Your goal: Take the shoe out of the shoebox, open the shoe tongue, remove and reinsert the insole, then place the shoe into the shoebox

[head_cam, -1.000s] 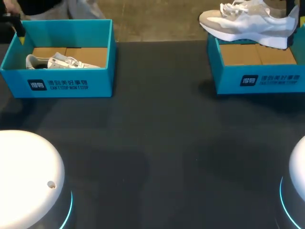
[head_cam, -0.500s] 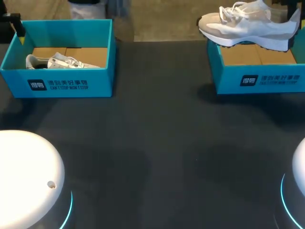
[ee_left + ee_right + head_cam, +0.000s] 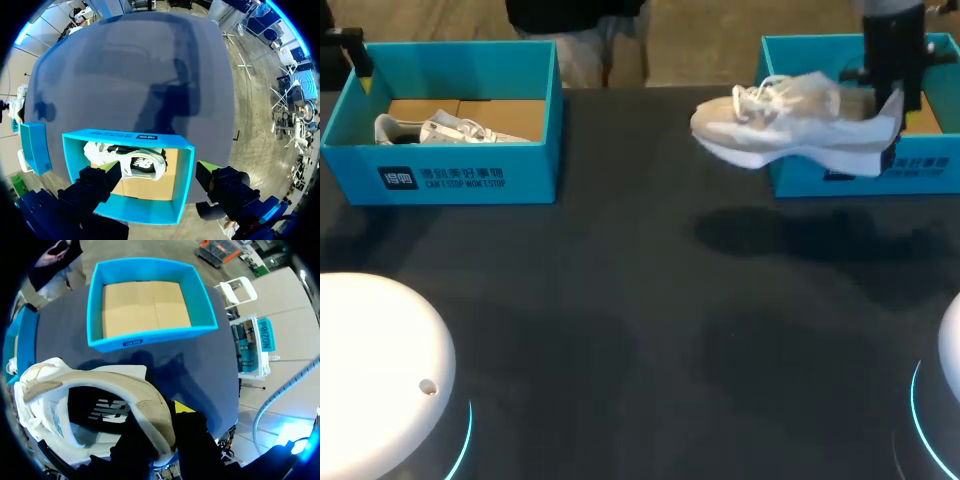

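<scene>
A white and beige shoe hangs in the air in front of the right blue shoebox, toe pointing left. My right gripper is shut on its heel. In the right wrist view the gripper pinches the heel collar of the shoe, and the shoebox lies ahead of it, holding nothing but its cardboard floor. My left gripper stands open, high over the left blue shoebox, with nothing between its fingers. A second white shoe lies inside that box.
The left shoebox with its shoe stands at the table's far left. The white bases of my arms sit at the near corners. Dark tabletop spreads between the boxes and the bases.
My right gripper has carried the shoe from above the right shoebox down and to the left, out in front of the box. The left arm has not moved.
</scene>
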Controlling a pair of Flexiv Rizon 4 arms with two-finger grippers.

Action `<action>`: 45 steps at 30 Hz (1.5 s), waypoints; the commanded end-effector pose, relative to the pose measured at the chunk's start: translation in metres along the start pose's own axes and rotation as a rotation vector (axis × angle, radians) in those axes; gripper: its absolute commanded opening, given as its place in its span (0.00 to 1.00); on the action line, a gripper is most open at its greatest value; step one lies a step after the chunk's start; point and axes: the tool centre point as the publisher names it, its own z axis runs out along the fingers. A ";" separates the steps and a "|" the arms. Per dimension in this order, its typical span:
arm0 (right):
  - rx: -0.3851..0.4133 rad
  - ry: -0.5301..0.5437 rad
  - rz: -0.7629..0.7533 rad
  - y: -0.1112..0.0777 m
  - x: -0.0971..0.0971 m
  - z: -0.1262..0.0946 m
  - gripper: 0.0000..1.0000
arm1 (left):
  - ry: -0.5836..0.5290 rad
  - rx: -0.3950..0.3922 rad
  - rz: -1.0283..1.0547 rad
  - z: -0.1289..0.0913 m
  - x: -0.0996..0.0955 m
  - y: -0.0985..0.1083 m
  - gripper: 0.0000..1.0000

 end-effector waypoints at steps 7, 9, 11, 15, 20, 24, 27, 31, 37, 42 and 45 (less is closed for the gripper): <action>-0.101 0.010 0.008 -0.059 0.029 0.009 0.00 | 0.003 -0.002 0.000 0.000 0.000 -0.001 1.00; -0.101 0.010 0.008 -0.059 0.029 0.009 0.00 | 0.003 -0.002 0.000 0.000 0.000 -0.001 1.00; -0.101 0.010 0.008 -0.059 0.029 0.009 0.00 | 0.003 -0.002 0.000 0.000 0.000 -0.001 1.00; -0.101 0.010 0.008 -0.059 0.029 0.009 0.00 | 0.003 -0.002 0.000 0.000 0.000 -0.001 1.00; -0.101 0.010 0.008 -0.059 0.029 0.009 0.00 | 0.003 -0.002 0.000 0.000 0.000 -0.001 1.00; -0.101 0.010 0.008 -0.059 0.029 0.009 0.00 | 0.003 -0.002 0.000 0.000 0.000 -0.001 1.00; -0.102 0.010 0.008 -0.064 0.033 0.011 0.00 | 0.003 -0.002 0.000 0.000 0.000 -0.001 1.00; -0.100 0.006 0.018 -0.080 0.051 0.018 0.00 | 0.003 -0.002 0.000 0.000 0.000 -0.001 1.00; -0.089 0.017 0.017 -0.116 0.079 0.027 0.00 | 0.003 -0.002 0.000 0.000 0.000 -0.001 1.00; -0.092 0.034 0.060 -0.135 0.093 0.029 0.00 | 0.003 -0.002 0.000 0.000 0.000 -0.001 1.00; -0.086 0.046 0.072 -0.146 0.104 0.035 0.00 | 0.003 -0.002 0.000 0.000 0.000 -0.001 1.00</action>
